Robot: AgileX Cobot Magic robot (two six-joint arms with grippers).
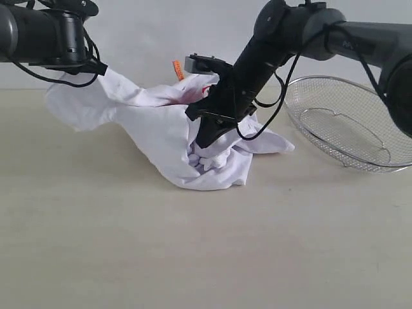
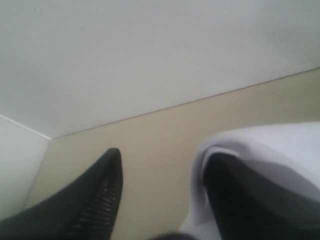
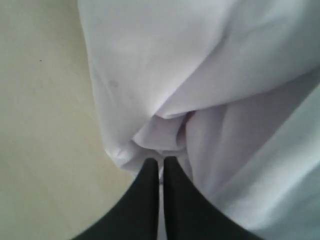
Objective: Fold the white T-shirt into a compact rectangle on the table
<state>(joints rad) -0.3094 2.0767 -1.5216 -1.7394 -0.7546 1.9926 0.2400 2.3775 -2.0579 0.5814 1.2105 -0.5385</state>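
Note:
The white T-shirt [image 1: 161, 129] lies crumpled in a heap on the table [image 1: 193, 257], with a patch of red lettering [image 1: 193, 94] showing at its back and an orange stick-like object behind it. My right gripper [image 1: 201, 143] is down in the middle of the heap. In the right wrist view this gripper [image 3: 160, 161] is shut on a thin fold of the shirt [image 3: 200, 75]. My left gripper [image 2: 165, 155] is open at the shirt's raised left end [image 1: 106, 80]. White cloth [image 2: 260, 145] drapes over one of its fingers [image 2: 240, 200]; the other finger [image 2: 100, 195] is bare.
A silver wire-mesh basket [image 1: 347, 122] stands on the table at the right, close behind the right arm. A pale wall [image 1: 161, 32] runs along the table's far edge.

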